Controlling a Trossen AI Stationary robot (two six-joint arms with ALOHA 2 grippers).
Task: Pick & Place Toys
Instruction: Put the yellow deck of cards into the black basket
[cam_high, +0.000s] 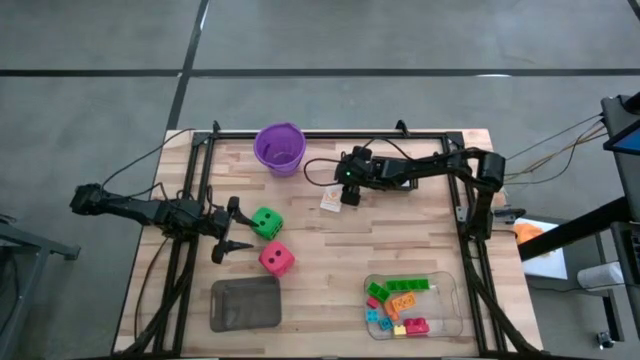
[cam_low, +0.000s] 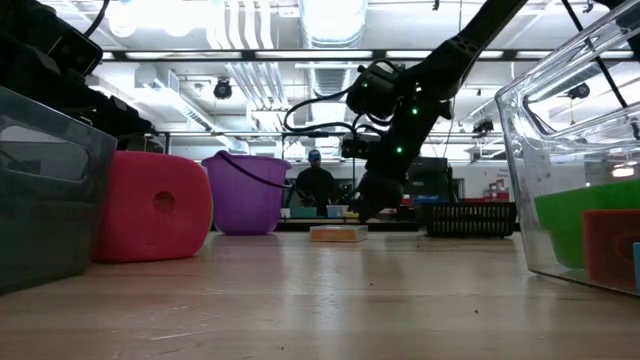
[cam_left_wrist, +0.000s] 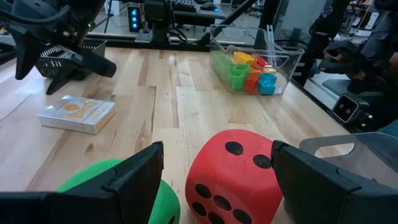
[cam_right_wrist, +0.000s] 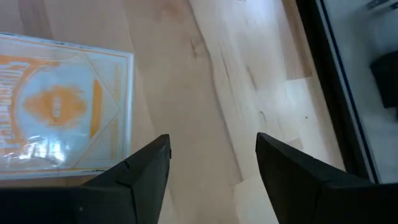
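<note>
**Supervisor:** State the current step.

**Operator:** I am on the pick of the card pack (cam_high: 329, 202), which lies flat on the bench (cam_high: 330, 250) toward the far edge, near the purple cup (cam_high: 279, 147). The right gripper (cam_high: 349, 196) hangs just beside the pack, fingers apart, holding nothing.

**Supervisor:** And the left gripper?

**Operator:** The left gripper (cam_high: 233, 232) waits open near the left edge, just beside the green die (cam_high: 266, 222) and red die (cam_high: 276, 259).

**Supervisor:** Next move?

**Operator:** I judge I must centre the right gripper over the pack, lower, then close. The pack is thin and flat, so a grip could slip.
</note>
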